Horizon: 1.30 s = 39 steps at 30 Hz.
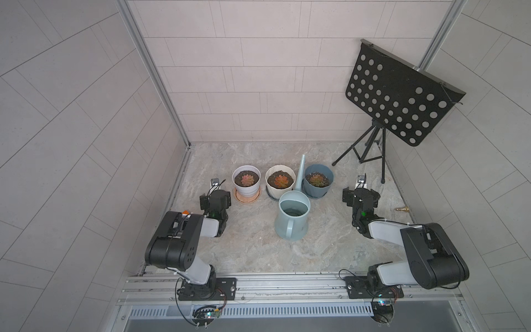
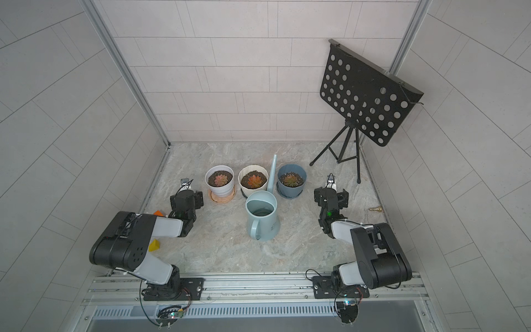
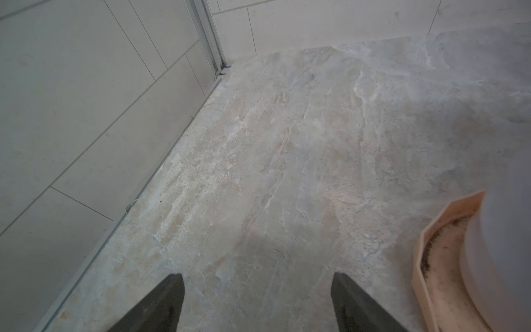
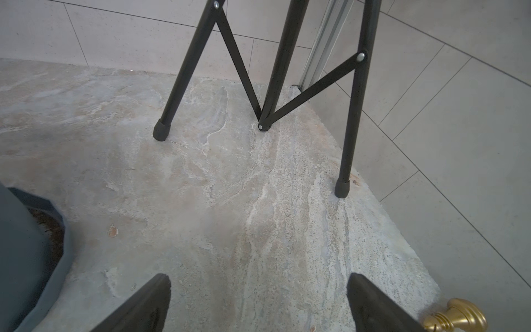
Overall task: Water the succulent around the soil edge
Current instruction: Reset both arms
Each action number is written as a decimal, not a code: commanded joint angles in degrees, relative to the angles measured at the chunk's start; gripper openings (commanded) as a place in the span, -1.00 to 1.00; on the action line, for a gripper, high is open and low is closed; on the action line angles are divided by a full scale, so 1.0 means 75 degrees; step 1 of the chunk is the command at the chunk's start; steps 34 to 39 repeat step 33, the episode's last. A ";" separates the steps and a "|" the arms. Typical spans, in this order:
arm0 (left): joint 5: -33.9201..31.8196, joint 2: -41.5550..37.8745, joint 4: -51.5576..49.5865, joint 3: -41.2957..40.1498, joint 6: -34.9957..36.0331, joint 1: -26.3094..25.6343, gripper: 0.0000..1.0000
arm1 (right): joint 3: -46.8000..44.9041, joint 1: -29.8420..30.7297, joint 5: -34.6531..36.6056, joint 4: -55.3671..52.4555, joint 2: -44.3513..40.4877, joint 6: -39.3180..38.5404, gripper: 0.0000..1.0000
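Observation:
Three potted succulents stand in a row at the back of the stone floor: one in a white pot (image 1: 246, 186), one in a cream pot (image 1: 280, 188), one in a blue pot (image 1: 319, 188). In front of them a pale blue watering can (image 1: 293, 221) stands upright with water in it, its handle toward the front. Its spout (image 1: 301, 172) rises between the cream and blue pots. My left gripper (image 3: 257, 276) hangs open over bare floor left of the white pot (image 3: 502, 230). Right of the blue pot (image 4: 20, 253), my right gripper (image 4: 257, 275) is open and holds nothing.
A black perforated music stand (image 1: 399, 97) on tripod legs (image 4: 162, 132) fills the back right corner. A brass fitting (image 1: 402, 209) lies by the right wall. Orange (image 2: 158, 213) and yellow (image 2: 155, 245) blocks sit under my left arm. Tiled walls close in on three sides.

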 commanded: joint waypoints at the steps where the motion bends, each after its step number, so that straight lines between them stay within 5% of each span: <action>1: 0.0708 -0.0068 0.0035 0.0342 -0.0181 0.0211 0.78 | -0.0063 -0.0162 -0.0362 0.1437 0.0627 -0.0160 1.00; 2: 0.0750 -0.0195 -0.0401 0.0455 -0.0175 0.0218 0.99 | -0.0293 -0.0221 -0.0482 0.2458 0.1118 -0.0177 1.00; 3: 0.0769 -0.0179 -0.0385 0.0449 -0.0186 0.0230 1.00 | -0.0412 -0.0217 -0.0404 0.3083 0.1454 -0.0226 1.00; 6: 0.0797 -0.0195 -0.0450 0.0470 -0.0181 0.0235 1.00 | -0.0184 -0.0227 -0.0870 0.1740 0.0939 -0.0243 1.00; 9: 0.0805 -0.0199 -0.0381 0.0442 -0.0188 0.0253 1.00 | -0.0419 -0.0210 -0.0756 0.2816 0.1343 -0.0345 1.00; 39: 0.0894 -0.0210 -0.0382 0.0448 -0.0179 0.0270 1.00 | -0.0283 -0.0195 -0.0241 0.2433 0.1222 -0.0129 1.00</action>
